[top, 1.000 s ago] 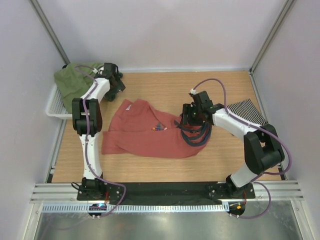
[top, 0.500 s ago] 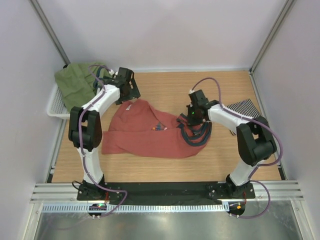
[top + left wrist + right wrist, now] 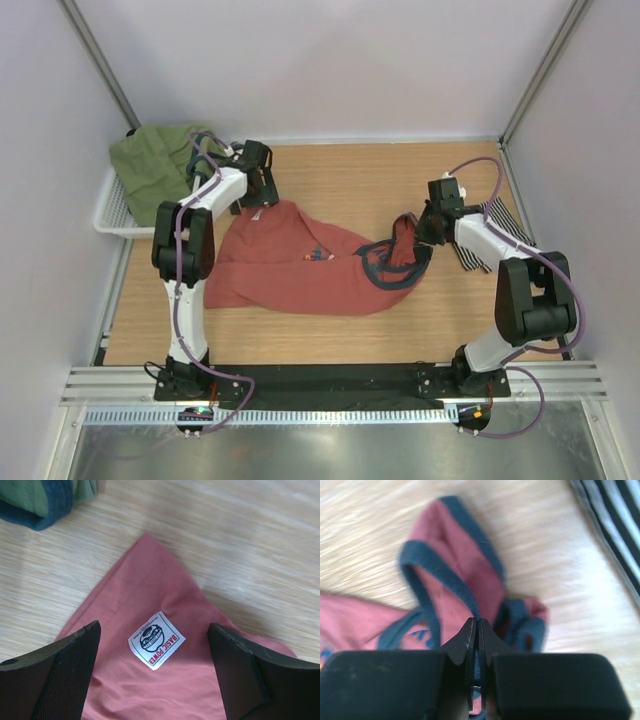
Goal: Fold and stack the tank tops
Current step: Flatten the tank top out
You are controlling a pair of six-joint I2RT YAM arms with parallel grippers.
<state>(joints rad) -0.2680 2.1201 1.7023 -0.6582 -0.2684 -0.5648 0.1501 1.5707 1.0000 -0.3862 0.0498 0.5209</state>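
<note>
The salmon-red tank top [image 3: 300,265] lies crumpled across the middle of the table, its dark teal trim [image 3: 385,262] at the right end. My right gripper [image 3: 418,232] is shut on a teal-trimmed strap [image 3: 465,592] and holds it lifted. My left gripper [image 3: 262,193] is open over the top's far-left corner, its jaws either side of a white label [image 3: 156,640]. The striped tank top [image 3: 497,222] lies at the right edge, partly under my right arm; it also shows in the right wrist view [image 3: 615,525].
A white basket [image 3: 112,212] at the far left holds a green cloth [image 3: 150,165]. A green cloth edge with dark blue trim [image 3: 37,505] lies just beyond the red top's corner. White walls and metal frame posts surround the wooden table [image 3: 350,170].
My right gripper has moved right and lifted the teal-trimmed strap with it, stretching the red top. My left gripper moved a little right to the top's far-left corner.
</note>
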